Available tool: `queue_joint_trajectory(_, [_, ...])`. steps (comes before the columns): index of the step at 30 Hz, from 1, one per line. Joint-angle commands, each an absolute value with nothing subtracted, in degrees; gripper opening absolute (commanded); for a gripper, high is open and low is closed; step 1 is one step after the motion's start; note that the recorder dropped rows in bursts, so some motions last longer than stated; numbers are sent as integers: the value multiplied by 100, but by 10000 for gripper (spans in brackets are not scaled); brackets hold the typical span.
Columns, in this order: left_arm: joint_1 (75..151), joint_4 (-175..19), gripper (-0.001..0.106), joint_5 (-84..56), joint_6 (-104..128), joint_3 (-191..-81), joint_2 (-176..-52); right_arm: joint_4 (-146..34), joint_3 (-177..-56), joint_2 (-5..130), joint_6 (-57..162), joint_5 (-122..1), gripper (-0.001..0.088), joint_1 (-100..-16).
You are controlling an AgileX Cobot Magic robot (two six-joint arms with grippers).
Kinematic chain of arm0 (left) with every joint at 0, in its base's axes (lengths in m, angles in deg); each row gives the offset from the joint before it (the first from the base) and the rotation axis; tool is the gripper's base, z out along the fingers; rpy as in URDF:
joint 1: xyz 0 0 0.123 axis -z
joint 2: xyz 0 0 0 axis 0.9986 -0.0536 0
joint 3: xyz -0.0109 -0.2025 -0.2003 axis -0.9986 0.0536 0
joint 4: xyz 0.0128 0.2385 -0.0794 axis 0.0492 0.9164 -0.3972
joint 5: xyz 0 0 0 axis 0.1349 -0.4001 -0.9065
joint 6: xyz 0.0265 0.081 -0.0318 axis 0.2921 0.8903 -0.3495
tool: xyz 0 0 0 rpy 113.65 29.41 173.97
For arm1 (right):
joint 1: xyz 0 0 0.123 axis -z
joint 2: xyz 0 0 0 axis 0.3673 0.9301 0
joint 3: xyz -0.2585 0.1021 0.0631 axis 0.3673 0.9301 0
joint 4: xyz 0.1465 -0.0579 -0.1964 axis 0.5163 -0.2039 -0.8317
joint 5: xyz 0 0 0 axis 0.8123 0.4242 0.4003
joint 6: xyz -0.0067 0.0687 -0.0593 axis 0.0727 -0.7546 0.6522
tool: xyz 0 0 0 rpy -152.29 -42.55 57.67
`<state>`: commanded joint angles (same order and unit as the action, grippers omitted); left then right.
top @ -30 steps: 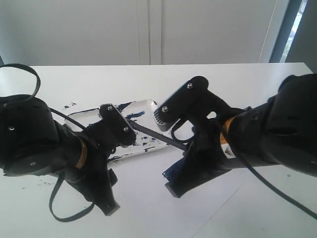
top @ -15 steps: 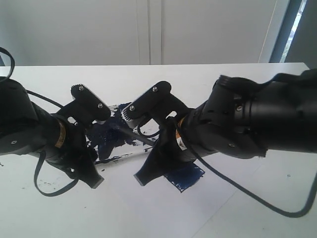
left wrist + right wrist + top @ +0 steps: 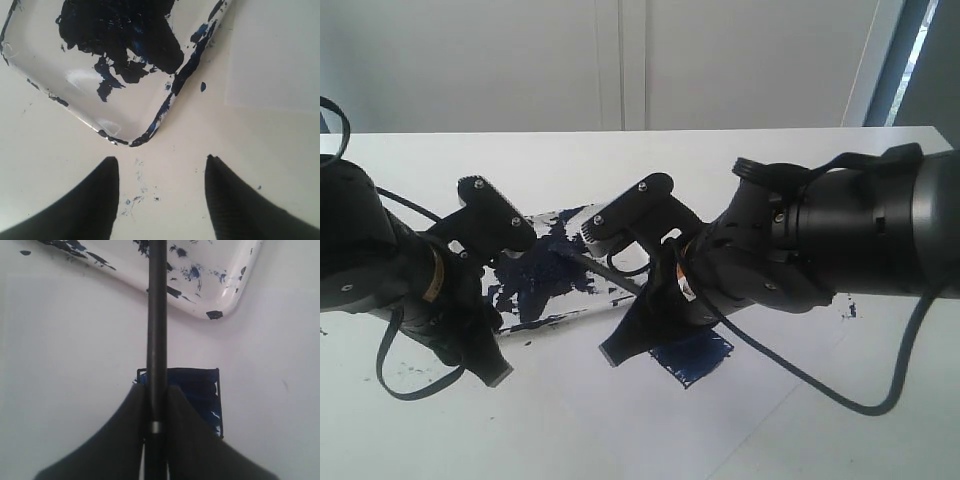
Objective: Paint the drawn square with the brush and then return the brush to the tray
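Note:
The drawn square (image 3: 695,355) is smeared dark blue and lies on the white table just in front of the tray (image 3: 582,298). The tray holds a big dark blue paint blotch. My right gripper (image 3: 618,350) is shut on the brush (image 3: 612,276), whose black handle slants up over the tray; its tip is hidden. In the right wrist view the brush (image 3: 156,315) runs from the gripper (image 3: 156,388) over the square (image 3: 197,387) to the tray (image 3: 220,280). My left gripper (image 3: 492,372) is open beside the tray's near-left corner. Its jaws (image 3: 160,161) stand wide apart over bare table below the tray (image 3: 45,55).
Dark paint specks (image 3: 142,192) dot the table by the left gripper. A blue speck (image 3: 848,312) lies at the right. A white sheet of paper (image 3: 275,60) lies next to the tray. Black cables (image 3: 405,385) loop off both arms. A wall stands behind the table.
Both arms swung left over the last second, uncovering the blue square. The right gripper carried the brush toward the tray. In the last half second little moved.

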<state>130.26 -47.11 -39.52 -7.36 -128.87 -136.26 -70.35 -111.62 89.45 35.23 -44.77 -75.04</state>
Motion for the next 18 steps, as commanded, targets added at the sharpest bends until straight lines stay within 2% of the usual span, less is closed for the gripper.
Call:
queue_joint_trajectory(3, [13026,-4711,560,-3952,-736,-12887,-13626,-7024,-11162,8945,3523,-4599,231,-7504])
queue_joint_trajectory(14, [12824,-4643,560,-3710,-901,-12887,-13617,-7153,-11162,8641,3583,-5242,224,-7504])
queue_joint_trajectory(16, [12644,-4643,527,-3483,-1029,-12863,-13533,-7505,-11162,8375,3583,-5231,159,-7476])
queue_joint_trajectory(18, [12439,-4643,418,-3152,-1147,-12786,-13360,-7788,-11162,8043,3555,-5178,70,-7393])
